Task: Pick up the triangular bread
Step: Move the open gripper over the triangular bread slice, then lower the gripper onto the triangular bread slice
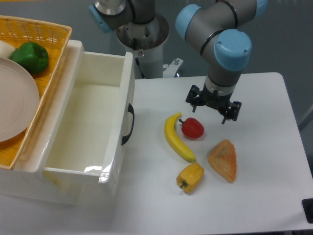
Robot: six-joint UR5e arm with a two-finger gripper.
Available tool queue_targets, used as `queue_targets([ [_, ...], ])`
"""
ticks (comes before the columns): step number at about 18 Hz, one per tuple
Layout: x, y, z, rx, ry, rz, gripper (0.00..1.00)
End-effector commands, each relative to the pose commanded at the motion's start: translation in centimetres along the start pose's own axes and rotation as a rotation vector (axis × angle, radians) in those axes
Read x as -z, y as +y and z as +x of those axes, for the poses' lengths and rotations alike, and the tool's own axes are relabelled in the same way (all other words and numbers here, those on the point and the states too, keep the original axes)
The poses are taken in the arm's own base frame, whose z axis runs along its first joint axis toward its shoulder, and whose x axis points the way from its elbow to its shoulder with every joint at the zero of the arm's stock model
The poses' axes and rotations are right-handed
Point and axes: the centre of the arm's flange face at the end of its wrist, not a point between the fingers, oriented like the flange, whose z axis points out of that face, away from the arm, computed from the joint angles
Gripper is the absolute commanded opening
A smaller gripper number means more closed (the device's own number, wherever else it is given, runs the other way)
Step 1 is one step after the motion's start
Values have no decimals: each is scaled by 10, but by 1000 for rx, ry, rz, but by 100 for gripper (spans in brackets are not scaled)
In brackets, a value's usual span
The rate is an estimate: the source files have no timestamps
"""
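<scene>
**Approach to the bread being lined up**

The triangular bread (pixel 223 161) is lying flat on the white table (pixel 264 107), right of the yellow pepper (pixel 190 177) and the banana (pixel 178 137), untouched. The gripper (pixel 213 105) is being held above the table, behind the bread and near the red pepper (pixel 192 128), with its fingers spread and nothing between them. A descent centred over the wedge is being called for, with the fingers straddling its narrow width and kept clear of the yellow pepper.

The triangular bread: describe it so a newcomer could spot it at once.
On the white table, right of the open drawer, lies a cluster of food. The triangular bread is its rightmost piece: a flat orange-tan wedge, unlike the lumpy yellow pepper beside it.
</scene>
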Motion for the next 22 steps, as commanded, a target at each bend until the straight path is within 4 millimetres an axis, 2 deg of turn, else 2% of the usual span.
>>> queue_targets([
  [4,-8,11,-16,39,27,38,100],
  [8,-36,8,-30,71,47,40,100],
  [11,-54,3,-33,162,87,60,100],
  [15,-84,-3,-38,178,120,38,100],
  [22,-107,-6,-52,182,128,26,100],
])
